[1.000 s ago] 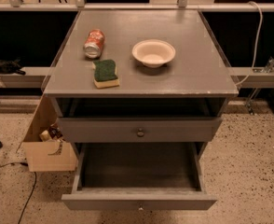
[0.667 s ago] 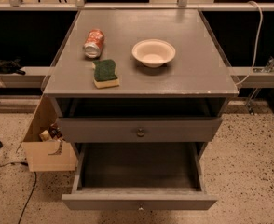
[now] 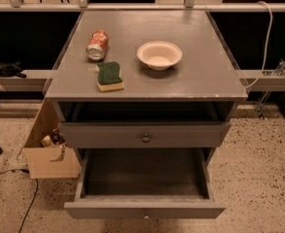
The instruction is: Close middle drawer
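Status: middle drawer (image 3: 145, 210) is fully pulled out and not closed yet, so the task is basically at zero. It's the low, wide grey one sticking out toward the camera, with its long tray exposed and nothing in it that I can see, and a plain front panel with a tiny knob (image 3: 145, 216) at centre near the bottom edge of the view. The drawer front above it (image 3: 108, 136), the one with the bigger round knob (image 3: 146, 138), sits nearly flush with the cabinet; not my target. Above that there's a dark open slot under the top. My hand isn't anywhere in view, so I can't tell if it's open or closed, and it isn't touching the drawer. On the surface (image 3: 200, 76) there's a can on its side (image 3: 97, 44), a green-and-yellow sponge (image 3: 109, 75) just in front of it, and a bowl (image 3: 159, 55) to the right. None of them are in the way. A cardboard box (image 3: 48, 161) stands on the floor against the cabinet's left side, near the open drawer's left rail but apart from it as far as I can see. What's left is everything: get the hand onto the front panel, push straight in along the rails until the panel lines up with the cabinet face. My guess is a centred push near the knob is best, since it's a wide panel and an off-centre push could rack it.
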`<action>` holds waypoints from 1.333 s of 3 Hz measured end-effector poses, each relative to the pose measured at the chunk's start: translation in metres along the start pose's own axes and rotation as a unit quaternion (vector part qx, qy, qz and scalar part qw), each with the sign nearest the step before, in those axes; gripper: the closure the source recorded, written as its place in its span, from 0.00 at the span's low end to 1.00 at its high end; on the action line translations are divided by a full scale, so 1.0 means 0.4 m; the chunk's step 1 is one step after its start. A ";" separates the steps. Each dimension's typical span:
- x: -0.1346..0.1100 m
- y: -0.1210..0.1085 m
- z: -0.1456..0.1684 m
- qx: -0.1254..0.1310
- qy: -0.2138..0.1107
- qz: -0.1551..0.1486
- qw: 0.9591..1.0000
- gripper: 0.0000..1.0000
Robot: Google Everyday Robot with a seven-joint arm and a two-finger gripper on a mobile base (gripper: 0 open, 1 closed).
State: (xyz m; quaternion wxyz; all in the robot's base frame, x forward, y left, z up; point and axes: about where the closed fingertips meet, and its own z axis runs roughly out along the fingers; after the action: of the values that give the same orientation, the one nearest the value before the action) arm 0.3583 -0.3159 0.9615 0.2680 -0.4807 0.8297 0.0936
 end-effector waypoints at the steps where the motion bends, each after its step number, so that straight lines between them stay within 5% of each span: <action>1: 0.019 0.077 0.114 -0.029 -0.028 0.036 0.999 0.00; 2: 0.018 0.178 0.249 -0.077 -0.045 0.057 0.994 0.00; 3: 0.026 0.184 0.254 -0.081 -0.042 0.059 0.994 0.00; 4: -0.003 0.187 0.341 -0.076 -0.084 0.097 0.989 0.00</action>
State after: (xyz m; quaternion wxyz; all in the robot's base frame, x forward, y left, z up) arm 0.3437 -0.2195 0.8401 0.2892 -0.4076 0.8371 0.2223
